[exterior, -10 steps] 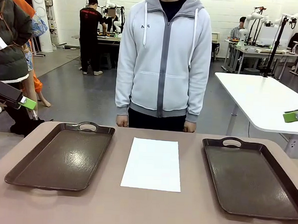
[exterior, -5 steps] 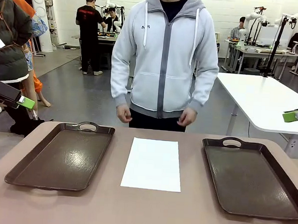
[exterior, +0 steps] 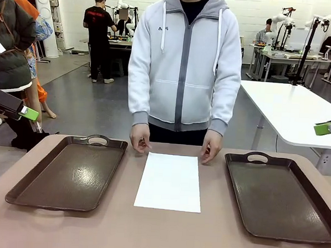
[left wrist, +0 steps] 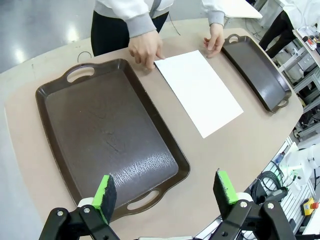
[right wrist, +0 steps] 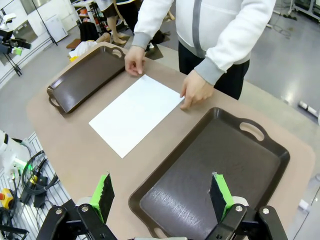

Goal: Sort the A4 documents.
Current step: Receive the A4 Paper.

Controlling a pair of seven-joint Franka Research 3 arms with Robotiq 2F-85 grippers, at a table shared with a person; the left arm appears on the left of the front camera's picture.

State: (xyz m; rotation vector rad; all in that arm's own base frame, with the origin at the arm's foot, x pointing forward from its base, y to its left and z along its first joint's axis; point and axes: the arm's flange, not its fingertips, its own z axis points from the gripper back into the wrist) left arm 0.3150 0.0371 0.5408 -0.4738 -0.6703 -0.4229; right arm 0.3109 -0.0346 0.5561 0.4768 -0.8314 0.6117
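Tan tabletop, rounded corners. The flat white rectangular A4 paper lies in the middle of it, long side running away from you. It sits between two dark brown handled trays and touches neither. One sheet or a thin stack: cannot tell.

The left dark brown tray and the right dark brown tray lie flat, each with a loop handle at its far end.

A person in a pale grey zip hoodie stands at the far side, arms lowered to the tabletop. The hand by the left tray has its fingertips down at the paper's far corner on that side. The hand by the right tray is at the other far corner. In the wrist views both look to touch the paper's edge.

Your left claw has its green pads spread wide with nothing between them. It is held high off the left side of the tabletop, looking down over the left tray's near handle.

Your right claw is likewise spread wide and holds nothing. It sits high above the near end of the right tray.

Both claws are well apart from the paper and from the person's hands.
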